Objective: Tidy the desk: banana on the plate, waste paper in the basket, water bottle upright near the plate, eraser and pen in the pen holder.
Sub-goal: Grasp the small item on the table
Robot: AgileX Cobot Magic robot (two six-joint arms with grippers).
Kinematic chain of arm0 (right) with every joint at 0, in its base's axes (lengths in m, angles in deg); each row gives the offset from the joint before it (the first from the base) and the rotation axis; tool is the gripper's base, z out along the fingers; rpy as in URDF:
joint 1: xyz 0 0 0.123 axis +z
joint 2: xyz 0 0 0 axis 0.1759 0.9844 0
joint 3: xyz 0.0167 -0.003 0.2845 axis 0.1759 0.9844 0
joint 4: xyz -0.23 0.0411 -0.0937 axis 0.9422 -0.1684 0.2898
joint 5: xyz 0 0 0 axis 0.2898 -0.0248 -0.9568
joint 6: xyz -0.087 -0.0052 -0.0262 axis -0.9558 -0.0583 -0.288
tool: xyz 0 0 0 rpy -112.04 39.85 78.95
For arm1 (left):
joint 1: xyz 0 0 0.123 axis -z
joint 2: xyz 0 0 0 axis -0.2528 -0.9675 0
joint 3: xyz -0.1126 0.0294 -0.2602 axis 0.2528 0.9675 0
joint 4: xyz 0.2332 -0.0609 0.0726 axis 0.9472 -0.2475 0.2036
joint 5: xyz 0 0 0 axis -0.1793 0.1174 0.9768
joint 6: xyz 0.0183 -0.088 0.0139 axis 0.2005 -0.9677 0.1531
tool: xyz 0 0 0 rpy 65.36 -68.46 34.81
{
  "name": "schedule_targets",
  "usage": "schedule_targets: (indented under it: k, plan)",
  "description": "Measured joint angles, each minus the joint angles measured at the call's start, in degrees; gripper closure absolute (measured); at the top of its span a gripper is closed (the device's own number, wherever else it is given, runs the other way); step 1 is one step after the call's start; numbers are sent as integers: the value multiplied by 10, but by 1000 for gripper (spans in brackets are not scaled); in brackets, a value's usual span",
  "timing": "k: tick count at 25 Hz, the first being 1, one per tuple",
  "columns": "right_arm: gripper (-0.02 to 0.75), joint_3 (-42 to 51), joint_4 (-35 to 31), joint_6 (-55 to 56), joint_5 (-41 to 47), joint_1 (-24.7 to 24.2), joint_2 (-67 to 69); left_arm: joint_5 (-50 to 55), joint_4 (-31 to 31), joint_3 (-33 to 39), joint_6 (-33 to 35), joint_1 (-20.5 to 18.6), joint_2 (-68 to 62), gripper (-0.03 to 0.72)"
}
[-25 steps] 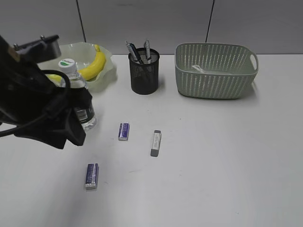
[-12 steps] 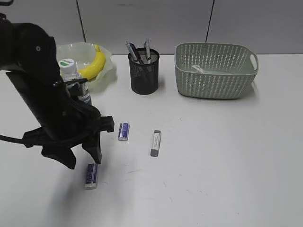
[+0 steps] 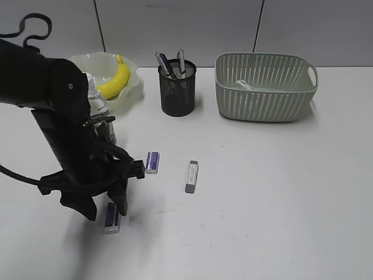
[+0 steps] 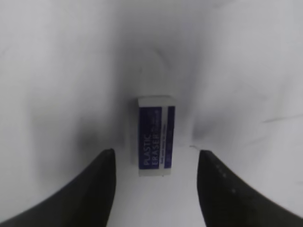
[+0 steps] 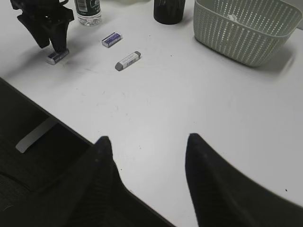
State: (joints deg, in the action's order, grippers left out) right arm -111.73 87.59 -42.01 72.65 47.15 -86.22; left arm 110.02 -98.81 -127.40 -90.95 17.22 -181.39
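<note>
My left gripper (image 3: pixel 106 211) is open and low over a blue-and-white eraser (image 3: pixel 111 219), one finger on each side; in the left wrist view the eraser (image 4: pixel 155 136) lies lengthwise between the open fingers of the left gripper (image 4: pixel 156 158). A second blue eraser (image 3: pixel 152 161) and a grey-white eraser (image 3: pixel 191 176) lie mid-desk. The banana (image 3: pixel 117 79) lies in the plate (image 3: pixel 133 88). The water bottle (image 3: pixel 100 114) stands upright beside the plate, partly hidden by my left arm. The pen holder (image 3: pixel 177 88) holds pens. The waste paper (image 3: pixel 245 85) lies in the basket (image 3: pixel 265 93). My right gripper (image 5: pixel 148 140) is open and empty.
The right gripper hovers high over the desk's front edge (image 5: pixel 71 125), out of the exterior view. In its view the basket (image 5: pixel 246 28), pen holder (image 5: pixel 169 12), bottle (image 5: pixel 88 12) and left arm (image 5: pixel 45 21) stand at the far side.
My left arm has come down almost straight, and its open gripper now straddles the near eraser. The bottle stays standing.
</note>
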Motion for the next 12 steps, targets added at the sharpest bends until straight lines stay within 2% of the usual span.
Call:
schedule_targets:
  k: [12]
  plan:
    - [335,0,1,0,0,0,0,-25,15,0,0,0,-6,326]
